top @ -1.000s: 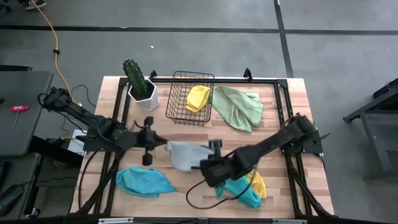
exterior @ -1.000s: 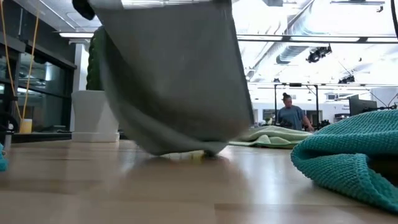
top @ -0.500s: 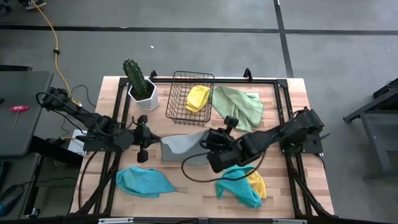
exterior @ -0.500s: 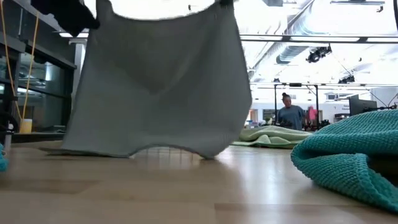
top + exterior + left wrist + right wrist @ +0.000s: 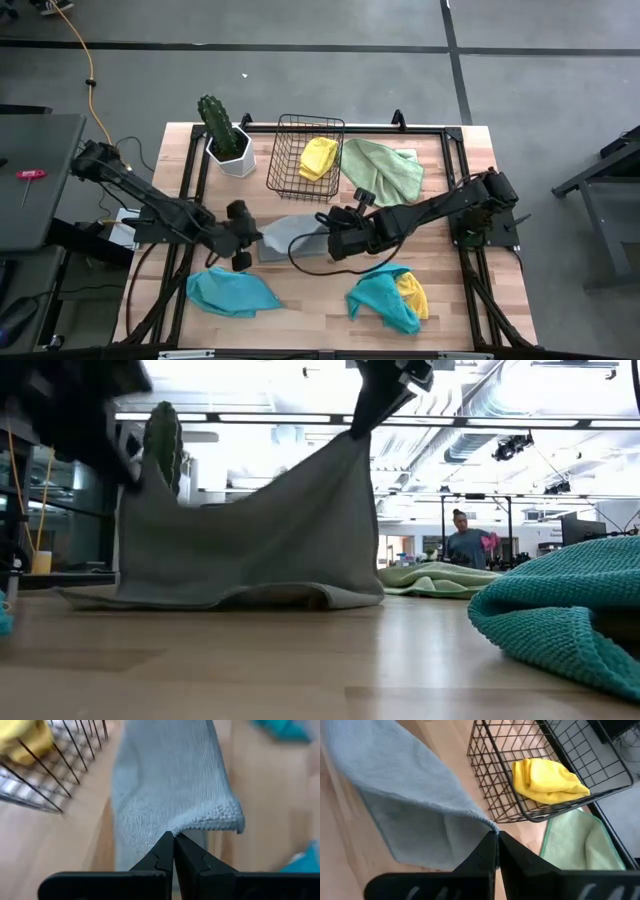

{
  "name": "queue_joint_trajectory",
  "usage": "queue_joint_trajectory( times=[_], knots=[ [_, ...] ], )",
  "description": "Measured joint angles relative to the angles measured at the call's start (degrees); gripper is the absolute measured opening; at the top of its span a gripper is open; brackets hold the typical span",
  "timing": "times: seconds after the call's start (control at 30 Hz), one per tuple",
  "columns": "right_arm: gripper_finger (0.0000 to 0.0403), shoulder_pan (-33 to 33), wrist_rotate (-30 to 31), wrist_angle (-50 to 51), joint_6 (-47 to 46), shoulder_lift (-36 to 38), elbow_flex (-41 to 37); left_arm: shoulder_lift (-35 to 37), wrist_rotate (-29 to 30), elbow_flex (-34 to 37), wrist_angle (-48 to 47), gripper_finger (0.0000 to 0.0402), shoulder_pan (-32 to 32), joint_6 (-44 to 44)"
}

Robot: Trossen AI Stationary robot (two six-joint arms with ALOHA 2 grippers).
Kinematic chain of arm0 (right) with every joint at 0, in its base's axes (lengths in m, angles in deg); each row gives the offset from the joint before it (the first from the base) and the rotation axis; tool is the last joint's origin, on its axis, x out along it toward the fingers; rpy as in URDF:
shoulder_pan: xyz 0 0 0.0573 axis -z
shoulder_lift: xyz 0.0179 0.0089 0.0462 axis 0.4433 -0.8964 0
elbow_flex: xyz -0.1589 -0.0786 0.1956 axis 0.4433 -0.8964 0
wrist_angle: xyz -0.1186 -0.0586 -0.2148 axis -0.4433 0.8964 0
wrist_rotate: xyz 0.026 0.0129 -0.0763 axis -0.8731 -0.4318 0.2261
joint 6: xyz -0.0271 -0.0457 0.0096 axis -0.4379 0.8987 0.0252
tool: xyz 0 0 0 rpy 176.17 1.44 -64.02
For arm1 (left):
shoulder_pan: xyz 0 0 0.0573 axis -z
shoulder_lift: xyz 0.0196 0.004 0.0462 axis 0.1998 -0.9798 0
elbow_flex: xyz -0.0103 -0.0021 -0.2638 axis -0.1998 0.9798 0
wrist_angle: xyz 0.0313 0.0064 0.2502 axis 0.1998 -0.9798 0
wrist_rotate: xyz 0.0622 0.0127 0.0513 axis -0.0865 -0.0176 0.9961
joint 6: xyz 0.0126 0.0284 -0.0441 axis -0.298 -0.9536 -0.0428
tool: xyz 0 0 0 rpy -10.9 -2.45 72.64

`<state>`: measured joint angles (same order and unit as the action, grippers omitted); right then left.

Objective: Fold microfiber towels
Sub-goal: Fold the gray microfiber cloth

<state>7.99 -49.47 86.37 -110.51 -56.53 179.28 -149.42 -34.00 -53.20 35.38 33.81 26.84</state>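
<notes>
A grey microfiber towel hangs between my two grippers at the table's middle; its lower edge lies on the wood. My left gripper is shut on its left upper corner. My right gripper is shut on its right upper corner and stands higher in the low view. A yellow towel lies in the black wire basket. A light green towel lies spread beside the basket. A teal towel lies crumpled near left. My left gripper pinches the grey towel's hemmed edge near a corner between its two fingers, slanting down from the table's left. The cloth runs away from the fingers and sags toward the table. My right gripper pinches the towel's other upper corner between its two fingers, slanting down from the right. The cloth hangs from that corner, and its lower part rests on the table.
A cactus in a white pot stands at the far left, beside the basket. A teal towel with a yellow one under it lies bunched near right. A person stands far off in the room behind.
The left gripper has come down with the grey towel, and the right one has swung toward the far edge and rolled. The towel is still spread wide between the grippers. Its lower edge has settled on the wood.
</notes>
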Motion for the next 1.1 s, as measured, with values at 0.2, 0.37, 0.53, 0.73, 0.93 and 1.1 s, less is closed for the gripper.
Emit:
queue_joint_trajectory(
  times=[0.2, 0.37, 0.53, 0.73, 0.93, 1.1],
  knots=[
    [0.0, 0.2, -0.15, -0.64, 0.2, 0.0, 0.01, -8.28, -3.97, 0.62, 0.66, 0.0, -1.96, 1.04],
    [0.0, 0.33, -0.11, -0.8, 0.86, 0.0, 0.01, -12.11, -5.7, 0.55, 3.09, 0.0005, -2.91, -1.41],
    [0.0, 0.33, -0.09, -1.2, 1.3, 0.02, 0.03, -13.49, -4.38, 0.53, 3.1, 0.004, -3.26, -3.55],
    [0.0, 0.31, -0.09, -1.67, 1.51, 0.02, 0.03, -14.91, -3.21, 0.53, 3.45, 0.01, -2.53, -7.62],
    [0.0, 0.31, -0.09, -1.65, 1.53, 0.02, 0.03, -14.92, -3.27, 0.53, 6.29, 0.0146, -0.34, -11.48],
    [0.0, 0.31, -0.09, -1.65, 1.51, 0.02, 0.03, -14.92, -3.8, 0.53, 9.14, 0.0165, 1.49, -13.19]
  ],
)
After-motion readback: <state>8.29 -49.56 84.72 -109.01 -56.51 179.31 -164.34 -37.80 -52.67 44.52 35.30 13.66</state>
